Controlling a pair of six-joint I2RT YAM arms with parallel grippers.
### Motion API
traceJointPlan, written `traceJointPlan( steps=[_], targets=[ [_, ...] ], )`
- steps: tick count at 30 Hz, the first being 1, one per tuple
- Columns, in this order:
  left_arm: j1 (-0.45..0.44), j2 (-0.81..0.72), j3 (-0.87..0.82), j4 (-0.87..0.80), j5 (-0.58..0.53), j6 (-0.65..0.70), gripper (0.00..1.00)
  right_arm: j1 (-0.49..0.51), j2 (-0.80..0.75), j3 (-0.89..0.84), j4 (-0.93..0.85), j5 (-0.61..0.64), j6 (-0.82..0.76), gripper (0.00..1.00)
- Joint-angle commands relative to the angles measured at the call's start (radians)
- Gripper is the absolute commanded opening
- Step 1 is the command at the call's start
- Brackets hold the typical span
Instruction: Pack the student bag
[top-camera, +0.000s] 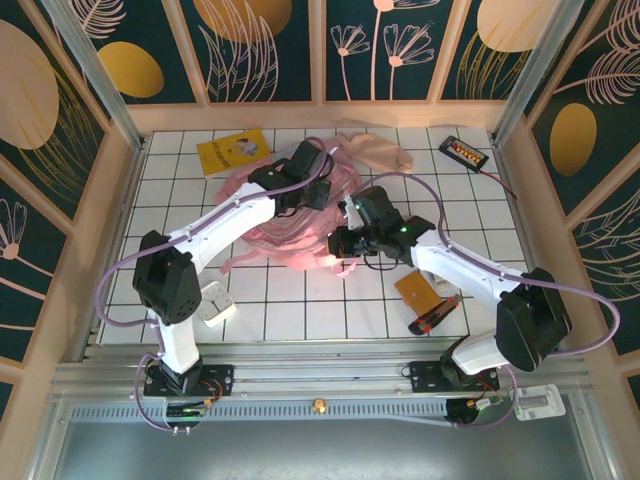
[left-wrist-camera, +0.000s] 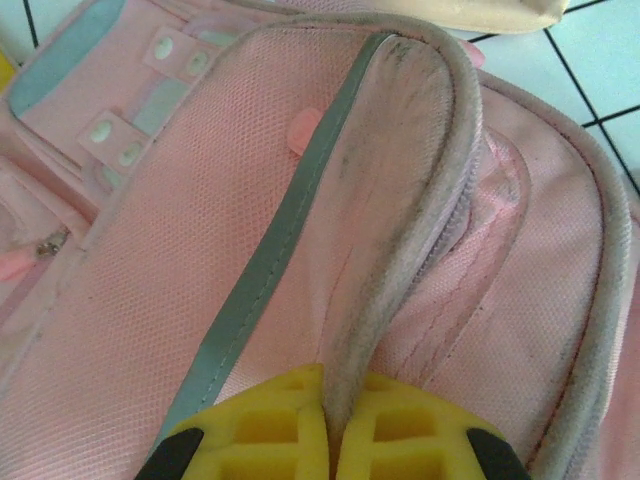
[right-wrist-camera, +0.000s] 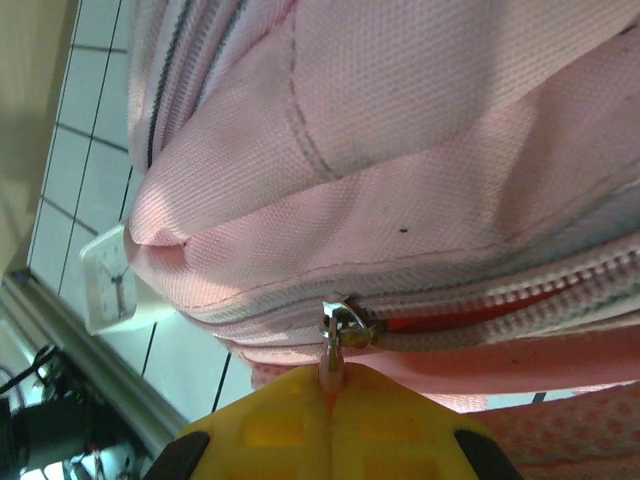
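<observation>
On the white tiled worktop, about the middle, lies the student bag, and both arms reach in over it and cover much of it from above. Round about it I see a yellow book at the far left and a beige-pink cloth pouch just behind. A black gadget with a cord sits in the far right corner. An orange card-like thing and a red-and-black pen-shaped thing lie beside the right arm, and a small white clock sits near the left arm's base.

The left pincer is pinched shut on a greyish piped edge of the bag. The right pincer is closed tight on the zip pull, and the zip beside it gapes a little, showing red. What the black gadget is, I cannot make out.
</observation>
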Motion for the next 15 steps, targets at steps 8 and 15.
traceJointPlan(
  steps=[8,15],
  targets=[
    [-0.001,0.189,0.368,-0.035,0.111,-0.183,0.00,0.273,0.001,-0.032,0.299,0.416,-0.005,0.00],
    [-0.008,0.219,0.434,-0.071,0.134,-0.196,0.00,0.338,0.099,0.021,0.311,0.460,-0.085,0.00]
  ],
)
